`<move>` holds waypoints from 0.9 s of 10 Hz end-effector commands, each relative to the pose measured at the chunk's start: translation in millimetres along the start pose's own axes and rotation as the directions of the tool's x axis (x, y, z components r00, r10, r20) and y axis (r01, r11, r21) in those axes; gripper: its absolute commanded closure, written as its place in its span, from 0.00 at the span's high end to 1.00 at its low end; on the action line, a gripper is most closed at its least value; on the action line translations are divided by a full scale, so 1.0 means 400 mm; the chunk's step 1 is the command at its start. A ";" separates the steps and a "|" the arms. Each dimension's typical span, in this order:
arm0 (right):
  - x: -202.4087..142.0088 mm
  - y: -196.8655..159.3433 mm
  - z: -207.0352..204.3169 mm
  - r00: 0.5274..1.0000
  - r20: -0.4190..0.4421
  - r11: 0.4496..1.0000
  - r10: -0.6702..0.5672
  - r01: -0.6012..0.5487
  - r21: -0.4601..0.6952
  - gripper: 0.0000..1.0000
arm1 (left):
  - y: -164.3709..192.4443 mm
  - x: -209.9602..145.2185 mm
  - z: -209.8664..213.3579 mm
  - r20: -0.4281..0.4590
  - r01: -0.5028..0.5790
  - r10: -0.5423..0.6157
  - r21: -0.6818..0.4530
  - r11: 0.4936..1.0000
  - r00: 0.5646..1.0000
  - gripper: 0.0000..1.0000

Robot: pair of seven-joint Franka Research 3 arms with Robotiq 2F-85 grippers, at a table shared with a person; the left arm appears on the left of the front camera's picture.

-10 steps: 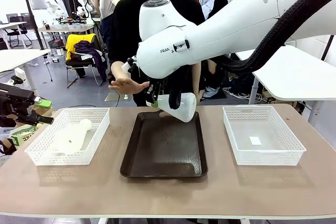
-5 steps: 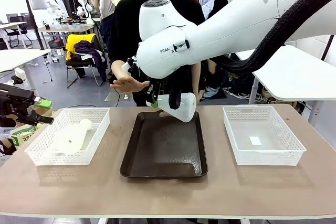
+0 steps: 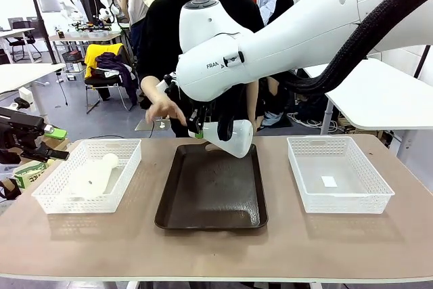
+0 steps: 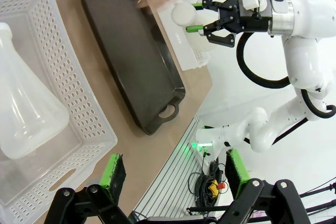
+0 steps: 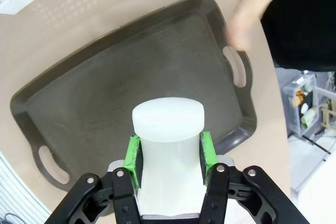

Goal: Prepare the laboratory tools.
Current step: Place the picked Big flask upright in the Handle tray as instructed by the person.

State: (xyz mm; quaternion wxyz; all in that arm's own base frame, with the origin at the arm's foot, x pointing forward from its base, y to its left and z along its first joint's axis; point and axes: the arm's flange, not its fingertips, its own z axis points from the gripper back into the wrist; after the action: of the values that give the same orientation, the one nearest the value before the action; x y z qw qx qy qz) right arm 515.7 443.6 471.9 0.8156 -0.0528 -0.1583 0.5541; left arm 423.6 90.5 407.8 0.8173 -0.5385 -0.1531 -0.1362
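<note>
Front view: the right arm reaches across the middle, and its right pincer (image 3: 203,125) is pressed onto the neck of a frosted white flask (image 3: 231,139). The flask hangs tilted, its wide base lower and toward the picture's right, over the far end of the dark tray (image 3: 213,197). Whether it touches the tray's far rim cannot be told. The tray lies in the middle of the worktop (image 3: 216,245), between two white baskets. The left basket (image 3: 51,199) holds a second flask (image 3: 91,177) lying on its side with its neck pointing toward the far side, while the right basket (image 3: 342,202) has a small white slip on its floor. A person stands at the far side, and the person's hand (image 3: 164,107) is raised just beside the right arm's wrist, to the left of the held flask, fingers angled downward. Left wrist view: the left pincer (image 4: 174,173) is spread wide with nothing between its green pads, hovering over the near edge of the left basket. The second flask lies inside that basket, its base toward the camera. Beyond it are the tray and the right pincer with its flask. Right wrist view: the green pads pinch the flask's neck from both sides, with the tray below and the person's blurred hand by its far corner.
</note>
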 end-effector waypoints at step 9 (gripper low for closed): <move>-0.002 0.001 0.000 1.000 -0.001 1.000 0.001 -0.001 0.000 0.00 | -0.004 0.005 0.007 0.008 0.002 -0.002 -0.014 1.000 1.000 1.00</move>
State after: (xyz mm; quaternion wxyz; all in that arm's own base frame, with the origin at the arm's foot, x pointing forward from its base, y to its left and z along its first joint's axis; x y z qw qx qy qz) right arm 515.7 443.6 471.9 0.8156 -0.0528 -0.1583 0.5541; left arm 423.6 90.5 407.8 0.8173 -0.5385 -0.1531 -0.1362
